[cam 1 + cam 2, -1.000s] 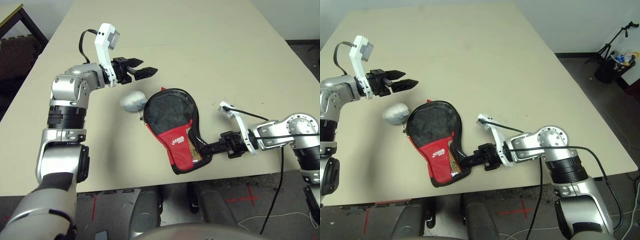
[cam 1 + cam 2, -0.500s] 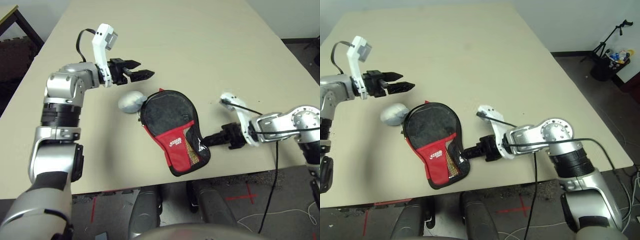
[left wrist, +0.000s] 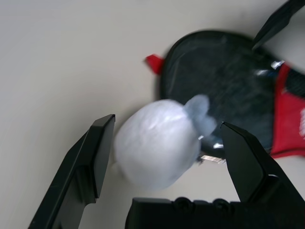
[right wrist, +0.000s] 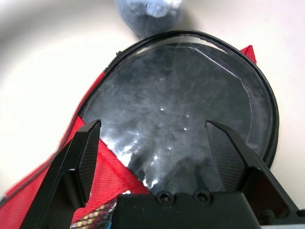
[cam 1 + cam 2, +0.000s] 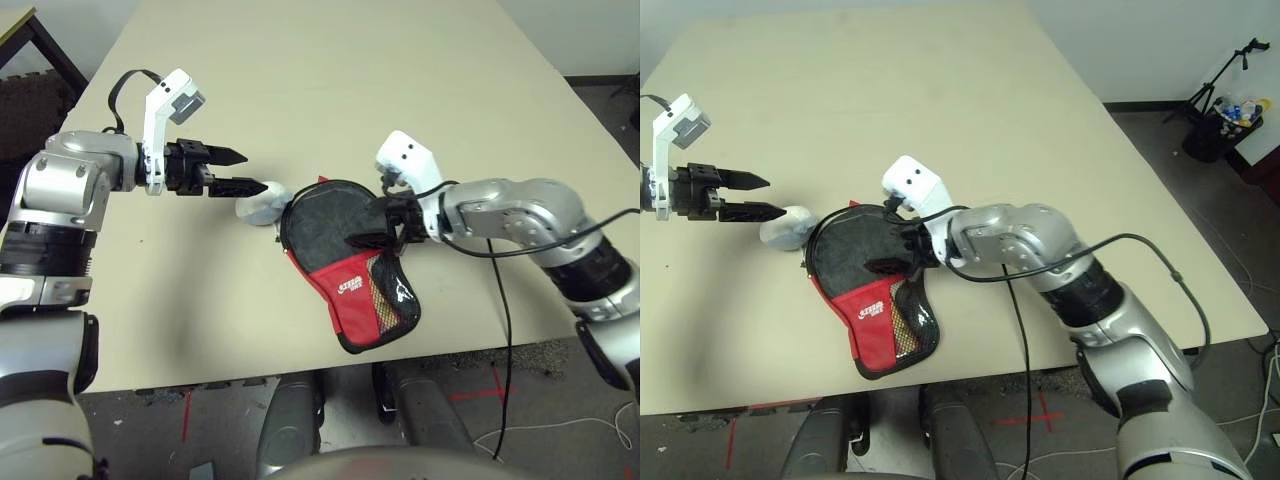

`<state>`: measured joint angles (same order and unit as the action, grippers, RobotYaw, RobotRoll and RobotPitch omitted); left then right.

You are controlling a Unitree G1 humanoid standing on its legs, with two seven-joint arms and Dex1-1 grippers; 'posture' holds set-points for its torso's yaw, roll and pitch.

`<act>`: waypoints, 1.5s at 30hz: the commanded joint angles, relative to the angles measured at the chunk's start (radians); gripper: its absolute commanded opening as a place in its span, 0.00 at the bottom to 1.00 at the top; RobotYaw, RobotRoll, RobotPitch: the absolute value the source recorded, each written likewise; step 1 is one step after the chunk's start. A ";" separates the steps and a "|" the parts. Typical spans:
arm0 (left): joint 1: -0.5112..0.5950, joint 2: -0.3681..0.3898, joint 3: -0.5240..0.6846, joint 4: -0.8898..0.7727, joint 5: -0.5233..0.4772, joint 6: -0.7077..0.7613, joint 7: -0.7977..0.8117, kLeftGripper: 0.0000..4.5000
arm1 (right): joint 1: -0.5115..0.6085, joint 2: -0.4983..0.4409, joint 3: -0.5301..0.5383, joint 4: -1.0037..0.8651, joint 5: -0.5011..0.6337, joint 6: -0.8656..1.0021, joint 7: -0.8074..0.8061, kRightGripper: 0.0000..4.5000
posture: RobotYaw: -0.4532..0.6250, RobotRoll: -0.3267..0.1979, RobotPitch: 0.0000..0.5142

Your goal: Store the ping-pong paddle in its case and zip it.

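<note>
Two black-fingered grippers worked over a matte beige table (image 5: 420, 90). On the left, the left gripper (image 5: 240, 172) hung with its fingers spread wide and empty, their tips beside a small grey soft lump (image 5: 260, 204), rounded and cloth-like; the left wrist view showed that lump (image 3: 159, 142) sitting between the parted fingers without clear contact. Just right of the lump lay the case (image 5: 345, 260), paddle-shaped, its round upper part black and faintly glossy, its lower part red fabric with a white logo and a mesh pocket. Over its round part hovered the right gripper (image 5: 368, 232), fingers wide apart, holding nothing. The right wrist view showed the zipper (image 4: 143, 40) running round the black rim, detail the head views lacked
</note>
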<state>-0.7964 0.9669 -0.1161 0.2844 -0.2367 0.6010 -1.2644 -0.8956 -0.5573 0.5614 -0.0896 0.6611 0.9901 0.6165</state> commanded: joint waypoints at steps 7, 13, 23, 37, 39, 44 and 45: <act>0.081 -0.021 -0.055 0.009 0.087 -0.114 -0.018 1.00 | -0.002 0.035 0.026 0.008 -0.103 0.086 0.169 1.00 | 0.37 0.62 0.32; 0.092 -0.065 -0.099 0.071 0.151 -0.183 -0.011 1.00 | 0.009 0.066 0.017 0.022 -0.150 0.088 0.204 1.00 | 0.36 0.62 0.32; 0.070 -0.116 -0.117 0.136 0.196 -0.213 -0.020 1.00 | 0.031 0.082 0.036 0.049 -0.235 0.039 0.267 1.00 | 0.35 0.62 0.33; -0.059 -0.189 -0.102 0.328 0.259 -0.293 0.048 0.22 | 0.070 0.104 0.124 0.116 -0.376 -0.074 0.393 1.00 | 0.36 0.62 0.33; -0.097 -0.219 -0.098 0.394 0.278 -0.328 0.092 0.09 | 0.076 0.108 0.126 0.123 -0.390 -0.081 0.403 1.00 | 0.37 0.62 0.33; -0.185 -0.292 -0.101 0.549 0.323 -0.416 0.182 0.01 | 0.087 0.118 0.125 0.135 -0.417 -0.087 0.421 1.00 | 0.37 0.62 0.33; -0.200 -0.303 -0.102 0.577 0.333 -0.438 0.201 0.01 | 0.089 0.120 0.124 0.136 -0.421 -0.088 0.424 1.00 | 0.37 0.62 0.33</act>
<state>-0.9765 0.6774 -0.2135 0.8208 0.0727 0.2072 -1.1108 -0.8436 -0.4489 0.6332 0.0176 0.2498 0.8844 1.0151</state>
